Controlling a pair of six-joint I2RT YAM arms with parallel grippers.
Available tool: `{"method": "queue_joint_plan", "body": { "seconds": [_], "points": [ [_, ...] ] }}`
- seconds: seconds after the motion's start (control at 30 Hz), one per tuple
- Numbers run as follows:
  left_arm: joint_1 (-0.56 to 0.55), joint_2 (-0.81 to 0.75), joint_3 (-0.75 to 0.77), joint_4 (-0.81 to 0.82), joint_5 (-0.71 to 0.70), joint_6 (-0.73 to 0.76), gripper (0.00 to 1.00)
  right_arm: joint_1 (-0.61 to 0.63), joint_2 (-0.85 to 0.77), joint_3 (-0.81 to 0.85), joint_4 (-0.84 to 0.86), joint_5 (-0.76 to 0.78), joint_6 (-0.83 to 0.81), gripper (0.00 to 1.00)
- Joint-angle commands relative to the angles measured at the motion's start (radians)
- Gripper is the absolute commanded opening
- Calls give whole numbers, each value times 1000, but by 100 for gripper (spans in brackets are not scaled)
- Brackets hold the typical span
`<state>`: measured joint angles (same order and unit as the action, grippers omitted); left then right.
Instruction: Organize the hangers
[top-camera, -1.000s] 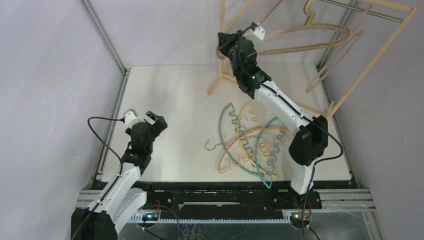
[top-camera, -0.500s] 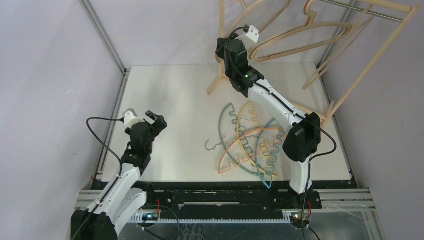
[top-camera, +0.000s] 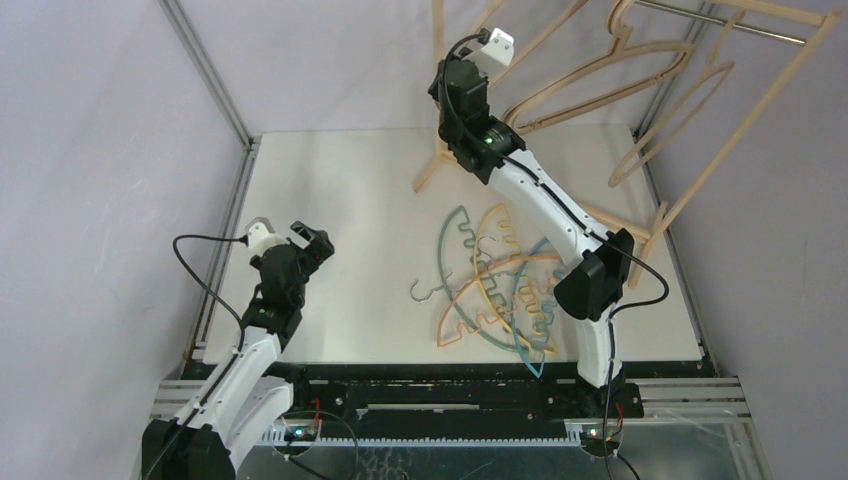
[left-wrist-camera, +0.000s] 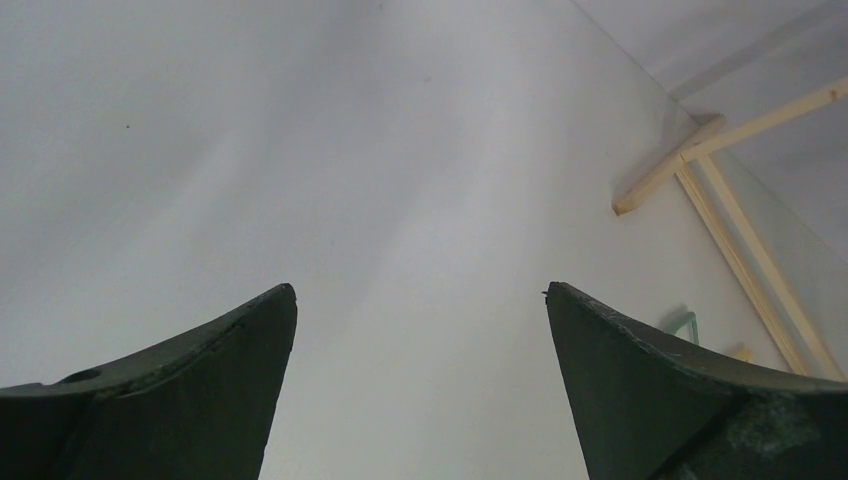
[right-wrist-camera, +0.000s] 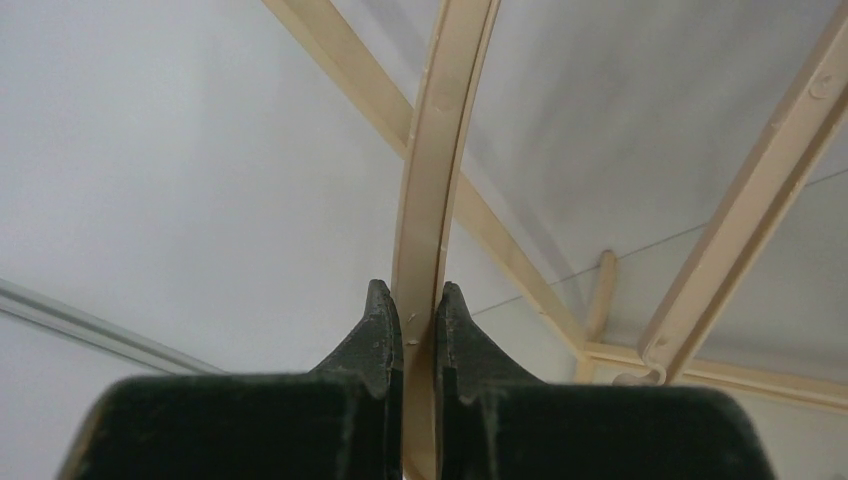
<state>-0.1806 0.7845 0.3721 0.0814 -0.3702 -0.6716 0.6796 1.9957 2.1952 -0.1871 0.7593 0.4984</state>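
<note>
My right gripper (top-camera: 472, 68) is raised high at the back and is shut on the thin edge of a beige wooden hanger (top-camera: 600, 85), whose hook end sits up near the metal rod (top-camera: 720, 20). In the right wrist view the jaws (right-wrist-camera: 420, 300) pinch the hanger's curved strip (right-wrist-camera: 445, 130). A second beige hanger (top-camera: 675, 115) hangs to the right. Thin wavy teal (top-camera: 447, 240), yellow (top-camera: 500, 225), orange (top-camera: 470, 300) and blue (top-camera: 530, 265) hangers lie tangled on the white table. My left gripper (top-camera: 290, 242) is open and empty at the left, over bare table (left-wrist-camera: 420, 295).
The tall pale wooden rack frame (top-camera: 745, 115) stands at the back right, its feet on the table (top-camera: 430, 165). Its foot also shows in the left wrist view (left-wrist-camera: 700, 170). Metal cage posts (top-camera: 205, 70) border the white table (top-camera: 350, 200).
My right gripper has stayed in nearly the same place with the beige hanger. The left arm has not moved.
</note>
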Motion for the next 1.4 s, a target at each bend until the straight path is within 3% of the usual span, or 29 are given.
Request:
{"method": "queue_joint_plan", "body": {
  "seconds": [0.0,0.5,0.9,1.37],
  "points": [
    [4,-10,-12,37,1,21,99,18,-15,42,7,14,-58,0],
    [5,-16,-18,40,5,18,100,6,-55,-95,-2,-1,-30,0],
    [6,-1,-8,42,17,13,99,68,-255,-409,119,1,-48,0],
    [4,-12,-12,40,20,6,100,90,-309,-382,133,9,-110,0]
  ]
}}
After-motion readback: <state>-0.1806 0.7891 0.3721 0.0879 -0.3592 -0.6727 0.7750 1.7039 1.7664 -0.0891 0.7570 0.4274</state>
